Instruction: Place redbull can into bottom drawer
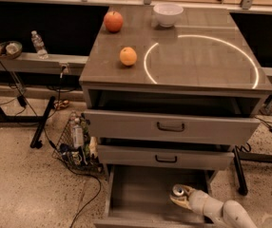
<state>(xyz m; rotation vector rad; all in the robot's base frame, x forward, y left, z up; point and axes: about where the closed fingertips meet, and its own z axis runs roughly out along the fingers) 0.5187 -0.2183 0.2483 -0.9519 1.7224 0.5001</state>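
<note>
Gripper (179, 198) reaches into the bottom drawer (136, 194) at its right front corner, fingers (184, 203) closed around the redbull can (178, 190), held upright inside the drawer near its right wall. Above the drawer, the desk (198, 65) carries an orange (128, 56), an apple (113, 21) and a white bowl (168, 14).

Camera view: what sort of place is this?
Probably a robot test lab, not a home: a grey cabinet stands beside cables and a wire basket on a speckled floor, and the end effector holds a can in the bottom drawer.
</note>
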